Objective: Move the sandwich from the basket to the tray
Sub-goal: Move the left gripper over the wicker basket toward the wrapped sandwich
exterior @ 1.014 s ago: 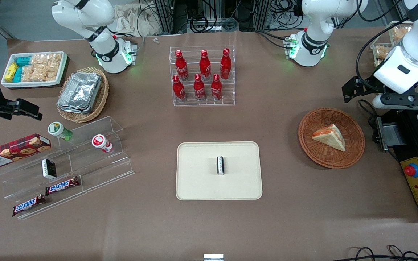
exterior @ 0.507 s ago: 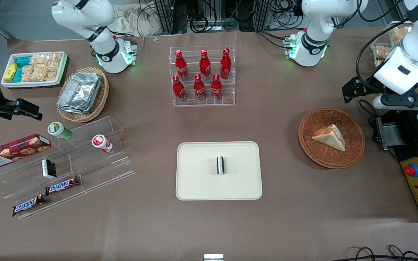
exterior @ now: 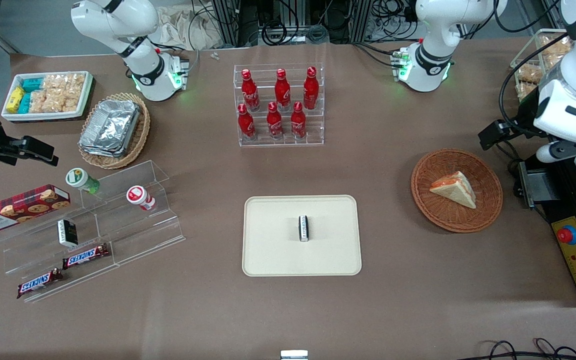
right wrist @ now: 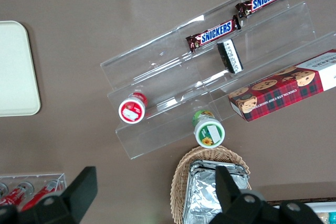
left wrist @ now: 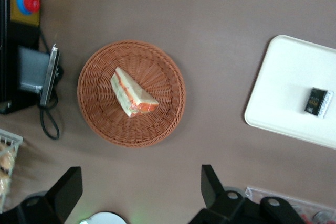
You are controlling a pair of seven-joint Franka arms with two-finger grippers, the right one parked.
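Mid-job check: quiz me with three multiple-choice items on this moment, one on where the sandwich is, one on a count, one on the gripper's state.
1. Where is the sandwich?
A. in the basket
B. on the tray
C. in the gripper

2. How many red bottles stand in the clear rack?
A. four
B. six
C. eight

3. How is the gripper?
A. shut on the sandwich
B. shut and empty
C. open, high above the table beside the basket

Answers: 1 A, it lies inside the wicker rim; 2 B, three on each of two steps; 3 C, the wrist view shows its fingers spread with nothing between them.
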